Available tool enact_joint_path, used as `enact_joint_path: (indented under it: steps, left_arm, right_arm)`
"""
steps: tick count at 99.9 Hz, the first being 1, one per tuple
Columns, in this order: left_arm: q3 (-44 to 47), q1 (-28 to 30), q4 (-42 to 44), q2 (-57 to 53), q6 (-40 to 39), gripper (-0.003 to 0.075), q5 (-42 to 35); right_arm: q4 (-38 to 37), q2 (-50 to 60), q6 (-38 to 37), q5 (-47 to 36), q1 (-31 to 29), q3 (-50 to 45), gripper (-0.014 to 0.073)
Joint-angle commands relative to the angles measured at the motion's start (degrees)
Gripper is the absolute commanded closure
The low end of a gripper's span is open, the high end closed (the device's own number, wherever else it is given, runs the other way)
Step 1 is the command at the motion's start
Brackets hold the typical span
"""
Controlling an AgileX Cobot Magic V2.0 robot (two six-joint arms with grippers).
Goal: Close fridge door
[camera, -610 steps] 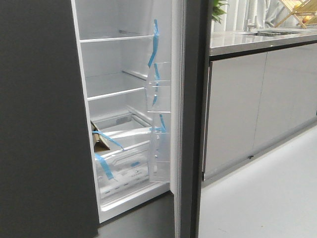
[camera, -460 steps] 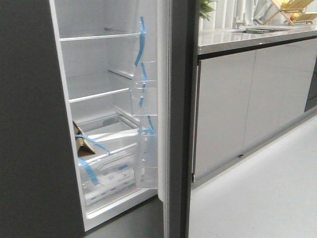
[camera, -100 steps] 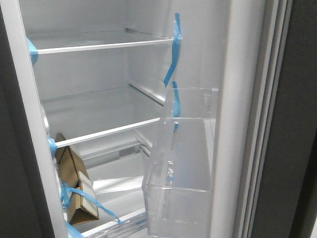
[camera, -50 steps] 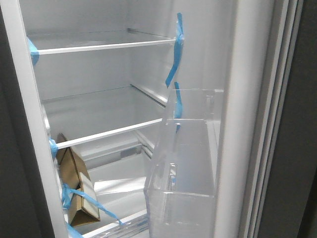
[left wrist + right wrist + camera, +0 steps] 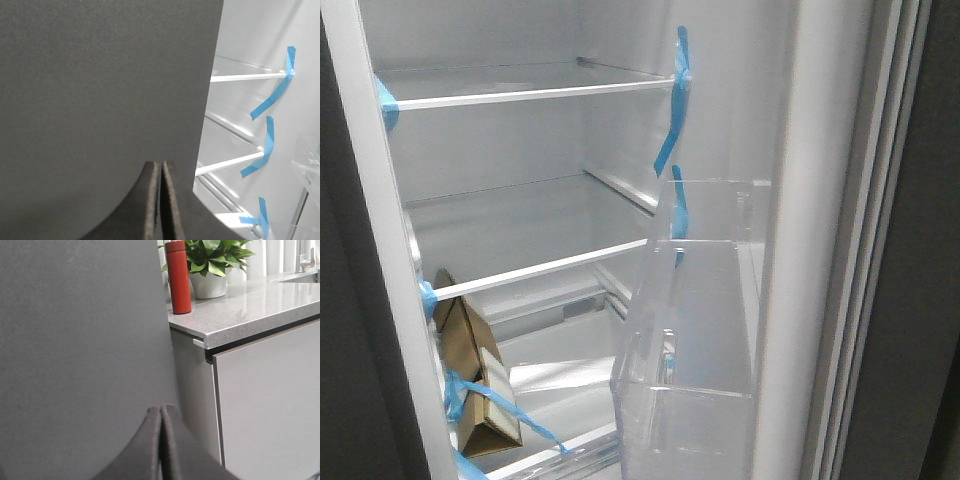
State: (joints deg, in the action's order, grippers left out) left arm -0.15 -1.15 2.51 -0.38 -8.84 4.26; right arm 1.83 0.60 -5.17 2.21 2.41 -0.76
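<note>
The fridge door [image 5: 815, 250] stands open at the right of the front view, edge-on, with its white inner lining and a clear shelf bin [image 5: 690, 330] with a blue tape strip [image 5: 671, 110] above it. Its matte dark-grey outer face [image 5: 80, 330] fills the left of the right wrist view. My right gripper [image 5: 161, 410] is shut and empty, close in front of that outer face near its edge. My left gripper [image 5: 160, 167] is shut and empty, in front of the plain dark-grey panel [image 5: 100, 85]. Neither gripper shows in the front view.
The fridge holds white shelves [image 5: 520, 95] and a taped cardboard box [image 5: 470, 370] low on the left. Beside the door, a granite counter [image 5: 250, 305] carries a red bottle [image 5: 178, 277] and a potted plant [image 5: 210, 265], over light-grey cabinet doors [image 5: 270, 400].
The front view closed in on the open fridge earlier. In the last second the door bin drifted slightly right; the last half second shows almost no motion.
</note>
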Motion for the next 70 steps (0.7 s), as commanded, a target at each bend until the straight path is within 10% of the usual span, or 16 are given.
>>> enact_joint_path:
  steps: [1, 43, 70]
  left_arm:
    - [2.3, -0.1, -0.4, -1.3, -0.1, 0.074, -4.8]
    - [2.3, -0.1, -0.4, -1.3, -0.1, 0.074, -4.8]
    - [2.3, -0.1, -0.4, -1.3, -0.1, 0.074, -4.8]
  right_arm:
    - [-0.6, 1.1, 0.4, -4.4, -0.3, -1.4, 0.0665]
    - [7.9, -10.8, 0.4, -3.1, -0.3, 15.9, 0.0665]
    - [31.1, -27.3, 0.4, -2.9, -0.3, 32.8, 0.0665]
